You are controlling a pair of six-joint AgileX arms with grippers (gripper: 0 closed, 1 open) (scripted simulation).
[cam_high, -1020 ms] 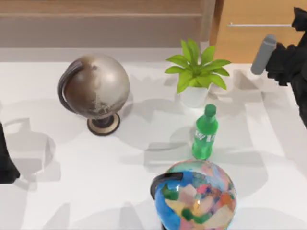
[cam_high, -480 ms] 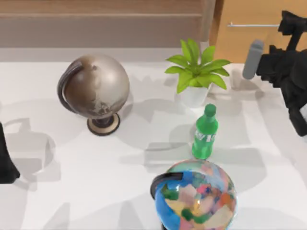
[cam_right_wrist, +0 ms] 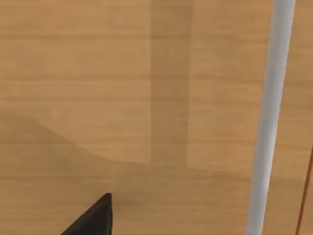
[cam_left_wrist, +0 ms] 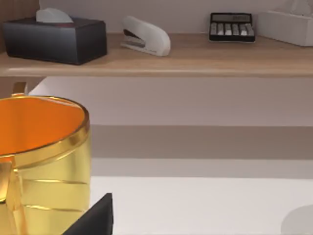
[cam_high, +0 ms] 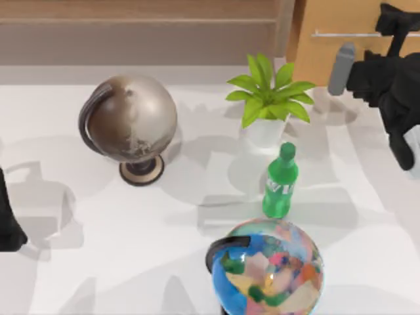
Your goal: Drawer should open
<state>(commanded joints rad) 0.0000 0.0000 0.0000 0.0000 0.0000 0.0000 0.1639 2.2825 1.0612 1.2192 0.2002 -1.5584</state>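
Two arms on this rig, and my right one is plainly the nearer to the job. Largest first: the drawer (cam_high: pixel 354 39) sits at the far edge on the top view's right, its orange-brown front shut flush as far as I can judge; its silver bar handle (cam_high: pixel 344 33) runs left-right across the front; in the right wrist view that handle (cam_right_wrist: pixel 270 112) fills one side of the frame, very close, against the wood of the drawer (cam_right_wrist: pixel 122 98). Right gripper (cam_high: pixel 394 23) is up against the drawer front near the handle's right end, just beside the bar; whether its fingers are spread or pressed together I cannot tell. Judgement: the fingers must straddle the bar across its long axis, then draw it toward the table's near side. Left gripper (cam_high: pixel 8 220) parked at the table's left edge, well apart; its finger state I cannot tell either.
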